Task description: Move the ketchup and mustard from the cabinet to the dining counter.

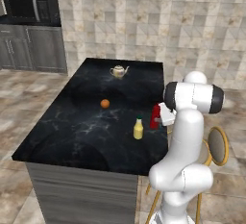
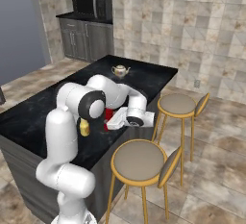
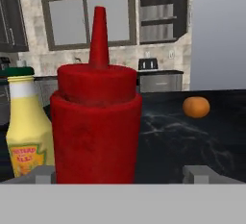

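The red ketchup bottle (image 3: 96, 131) stands upright on the black marble dining counter (image 1: 86, 136), near its right edge. My gripper (image 3: 120, 175) is open, one fingertip (image 3: 45, 174) on each side of the bottle with a gap to its wall. From the base views the hand (image 1: 163, 115) reaches in from the counter's right edge, half covering the ketchup (image 1: 154, 117). The yellow mustard bottle (image 1: 138, 129) with its green cap stands upright just beside it, and the hand view has the mustard (image 3: 26, 136) left of the ketchup. A dark wall cabinet (image 3: 8, 21) shows far behind; I cannot tell whether it is the task's cabinet.
An orange ball (image 1: 104, 104) lies mid-counter and a cream teapot (image 1: 118, 71) stands at the far end. Two round stools (image 2: 140, 159) (image 2: 177, 104) stand along the counter's right side. A microwave (image 1: 29, 6) sits on the back worktop.
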